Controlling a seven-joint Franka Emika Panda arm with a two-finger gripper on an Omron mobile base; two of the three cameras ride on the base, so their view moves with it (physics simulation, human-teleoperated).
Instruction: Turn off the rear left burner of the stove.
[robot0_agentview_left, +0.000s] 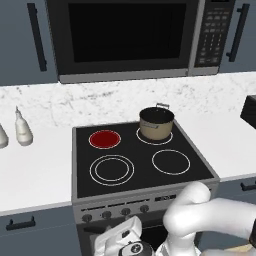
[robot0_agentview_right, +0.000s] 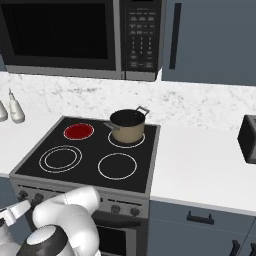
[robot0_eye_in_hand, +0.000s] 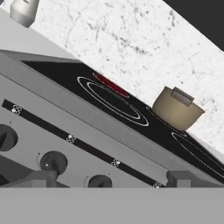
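One solid red rear left burner (robot0_agentview_left: 104, 139) on the stove (robot0_agentview_left: 85, 173).

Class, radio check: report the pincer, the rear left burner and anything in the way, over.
Pincer open, empty, facing the stove's knob panel. Rear left burner glowing red, on. Pot on rear right ring, not in the way.

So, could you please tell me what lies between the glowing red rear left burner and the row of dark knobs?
The large double-ringed front left burner lies between the red rear left burner and the dark knobs, clearest in the left base view.
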